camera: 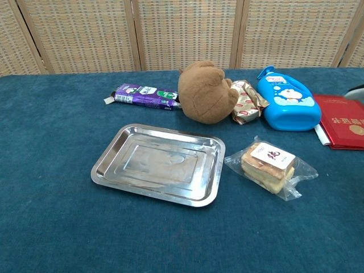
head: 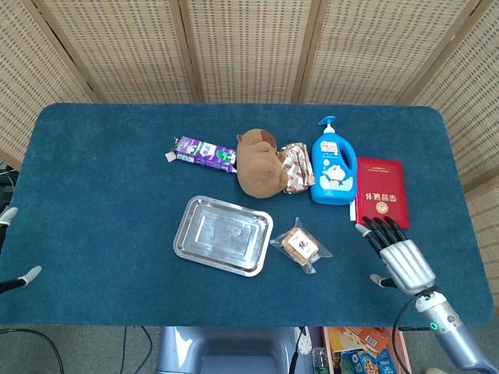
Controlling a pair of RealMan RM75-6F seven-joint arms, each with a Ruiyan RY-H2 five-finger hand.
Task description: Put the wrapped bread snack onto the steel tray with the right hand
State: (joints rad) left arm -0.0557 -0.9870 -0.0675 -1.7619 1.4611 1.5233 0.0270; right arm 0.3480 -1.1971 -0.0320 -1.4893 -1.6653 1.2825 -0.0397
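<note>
The wrapped bread snack (head: 300, 245) (camera: 269, 166) lies in clear film on the blue cloth, just right of the steel tray (head: 223, 234) (camera: 159, 164), which holds nothing. My right hand (head: 399, 258) hovers open, fingers spread, to the right of the snack and below the red booklet, holding nothing. In the chest view only a fingertip (camera: 356, 90) shows at the right edge. Of my left hand (head: 9, 248), only fingertips show at the left edge of the head view.
Behind the tray lie a purple packet (head: 204, 153), a brown plush toy (head: 259, 164), a foil snack pack (head: 296, 167), a blue bottle (head: 333, 163) and a red booklet (head: 381, 191). The table's front edge runs close below my right hand.
</note>
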